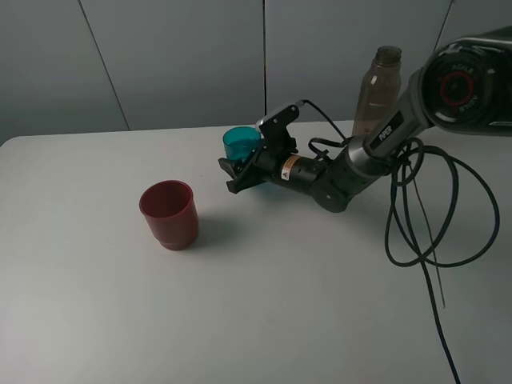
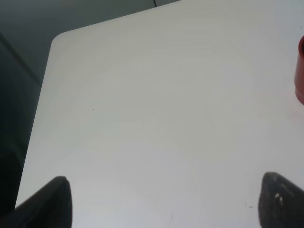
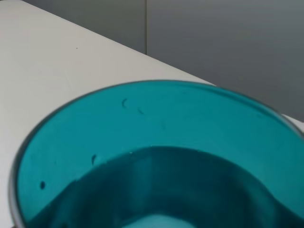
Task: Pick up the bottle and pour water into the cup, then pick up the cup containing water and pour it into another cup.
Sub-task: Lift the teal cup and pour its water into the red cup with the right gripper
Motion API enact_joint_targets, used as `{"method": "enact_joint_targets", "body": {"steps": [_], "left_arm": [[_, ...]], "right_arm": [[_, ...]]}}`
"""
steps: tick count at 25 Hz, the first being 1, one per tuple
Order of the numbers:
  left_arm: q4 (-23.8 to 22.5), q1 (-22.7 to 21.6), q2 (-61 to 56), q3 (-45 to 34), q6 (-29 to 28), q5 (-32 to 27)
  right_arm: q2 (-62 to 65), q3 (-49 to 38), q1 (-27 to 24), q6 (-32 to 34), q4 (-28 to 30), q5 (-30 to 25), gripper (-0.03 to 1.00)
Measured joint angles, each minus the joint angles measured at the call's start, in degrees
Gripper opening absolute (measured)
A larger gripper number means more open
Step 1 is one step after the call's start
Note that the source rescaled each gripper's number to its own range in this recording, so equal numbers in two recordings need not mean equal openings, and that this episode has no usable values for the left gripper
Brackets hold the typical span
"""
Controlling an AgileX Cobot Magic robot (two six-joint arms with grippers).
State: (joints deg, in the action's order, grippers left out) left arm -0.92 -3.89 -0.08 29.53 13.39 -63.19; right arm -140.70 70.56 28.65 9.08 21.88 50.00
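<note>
Cup (image 1: 240, 142) holding water stands at the bench's (image 1: 280, 312) 12 o'clock, right claw (image 1: 242, 162) clenched on it, so the bottle (image 1: 372, 92) pour seems done; pouring into the red cup (image 1: 169, 214) at 10 o'clock remains.

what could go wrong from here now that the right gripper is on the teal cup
1. The teal cup holds water. Its smooth wall could slip in the right gripper, or the water could slosh out on the lift.
2. The red cup stands apart across the table, so a tilted carry or an off-centre pour may spill.
3. The bottle stands close behind the right arm, and a swing might knock it over.
</note>
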Motion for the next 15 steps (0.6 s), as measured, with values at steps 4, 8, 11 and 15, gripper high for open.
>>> {"method": "enact_joint_targets", "body": {"steps": [4,8,11,15], "left_arm": [[0.0,0.0,0.0,0.0,0.1,0.0],[0.0,0.0,0.0,0.0,0.1,0.0],[0.0,0.0,0.0,0.0,0.1,0.0],[0.0,0.0,0.0,0.0,0.1,0.0]], "right_arm": [[2.3,0.0,0.0,0.0,0.8,-1.3,0.02],[5.3,0.0,0.0,0.1,3.1,-1.5,0.02],[7.0,0.0,0.0,0.1,5.5,-1.5,0.02],[9.0,0.0,1.3,0.2,6.5,-1.5,0.02]]}}
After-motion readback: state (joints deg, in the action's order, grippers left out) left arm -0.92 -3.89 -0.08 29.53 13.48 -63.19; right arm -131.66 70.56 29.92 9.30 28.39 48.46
